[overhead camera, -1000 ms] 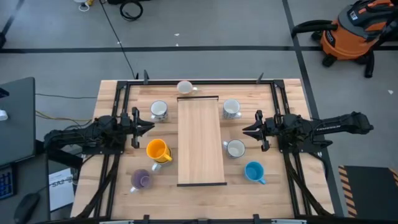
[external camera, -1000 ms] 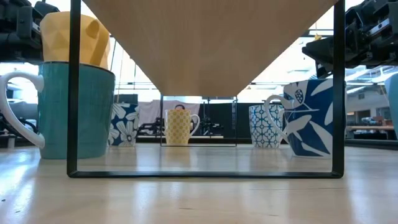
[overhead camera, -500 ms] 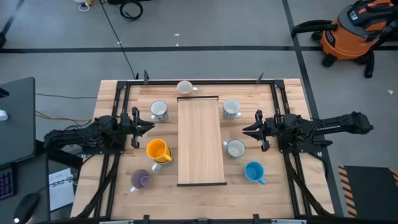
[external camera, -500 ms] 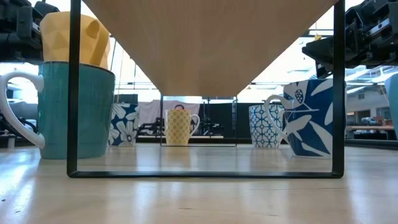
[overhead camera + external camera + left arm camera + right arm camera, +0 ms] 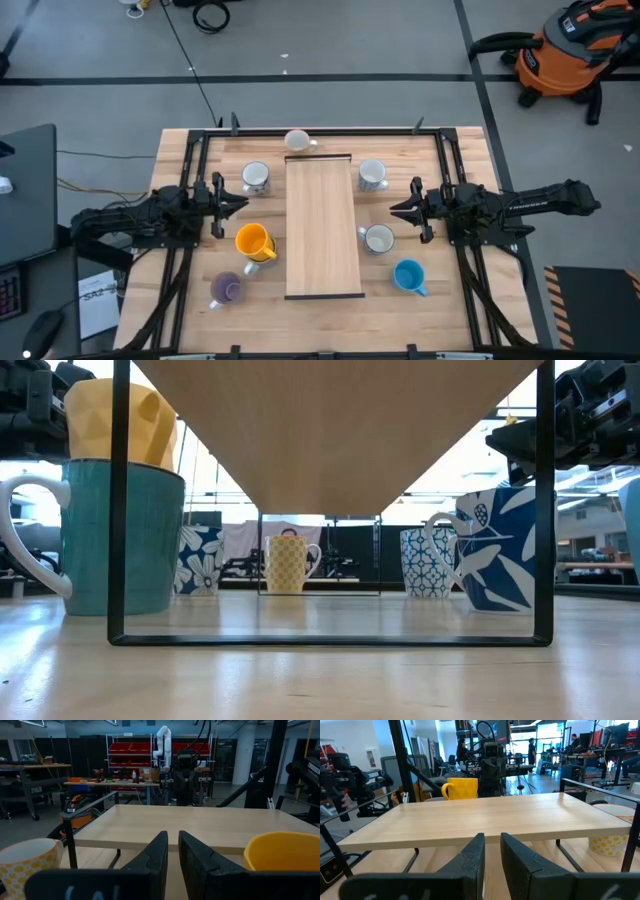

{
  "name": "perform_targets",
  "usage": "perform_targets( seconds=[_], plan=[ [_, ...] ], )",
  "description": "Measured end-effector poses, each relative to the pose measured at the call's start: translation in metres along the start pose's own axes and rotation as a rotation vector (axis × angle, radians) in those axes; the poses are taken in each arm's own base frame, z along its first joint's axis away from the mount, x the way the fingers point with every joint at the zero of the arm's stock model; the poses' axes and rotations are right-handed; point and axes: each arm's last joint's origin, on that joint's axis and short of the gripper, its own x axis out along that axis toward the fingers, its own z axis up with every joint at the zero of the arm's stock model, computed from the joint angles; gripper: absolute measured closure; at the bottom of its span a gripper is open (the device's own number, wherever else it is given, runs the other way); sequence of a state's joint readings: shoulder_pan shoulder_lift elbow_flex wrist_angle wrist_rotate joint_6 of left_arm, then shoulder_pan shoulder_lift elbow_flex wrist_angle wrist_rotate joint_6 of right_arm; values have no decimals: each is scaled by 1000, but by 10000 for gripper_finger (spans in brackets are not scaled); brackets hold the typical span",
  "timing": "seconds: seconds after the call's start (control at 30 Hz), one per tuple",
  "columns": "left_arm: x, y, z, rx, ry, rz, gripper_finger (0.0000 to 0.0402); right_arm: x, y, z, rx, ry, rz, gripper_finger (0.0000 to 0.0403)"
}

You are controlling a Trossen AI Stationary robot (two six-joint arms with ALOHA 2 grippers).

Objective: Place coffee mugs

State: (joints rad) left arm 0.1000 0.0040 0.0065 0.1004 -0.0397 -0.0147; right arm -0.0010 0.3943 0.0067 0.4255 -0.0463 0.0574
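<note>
A wooden shelf [image 5: 323,225] on a black wire frame stands mid-table. Several mugs stand upright on the table around it. Left of it are a white one [image 5: 256,177], a yellow one [image 5: 253,243] and a purple-lined one [image 5: 228,289]. Right of it are two white ones [image 5: 372,175] [image 5: 378,239] and a blue one [image 5: 408,276]. Another white one [image 5: 297,140] stands at the far edge. My left gripper [image 5: 243,200] [image 5: 173,837] hovers slightly open and empty beside the yellow mug [image 5: 282,857]. My right gripper [image 5: 395,210] [image 5: 492,840] hovers slightly open and empty between the two white mugs on the right.
The shelf's wire legs [image 5: 118,510] [image 5: 545,510] stand on the table. The shelf top [image 5: 485,817] is bare. Black frame rails [image 5: 190,170] [image 5: 455,165] run along the table's left and right sides. A vacuum cleaner [image 5: 575,45] stands on the floor beyond the table.
</note>
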Motion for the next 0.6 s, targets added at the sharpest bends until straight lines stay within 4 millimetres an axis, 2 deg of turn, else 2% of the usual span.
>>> perform_targets(
  seconds=[0.47,0.6],
  plan=[
    [0,1,0,0,-5,30,349,0,0,0,5,-1,0,335],
    [0,1,0,0,-5,30,349,0,0,4,158,-40,5,335]
  ],
)
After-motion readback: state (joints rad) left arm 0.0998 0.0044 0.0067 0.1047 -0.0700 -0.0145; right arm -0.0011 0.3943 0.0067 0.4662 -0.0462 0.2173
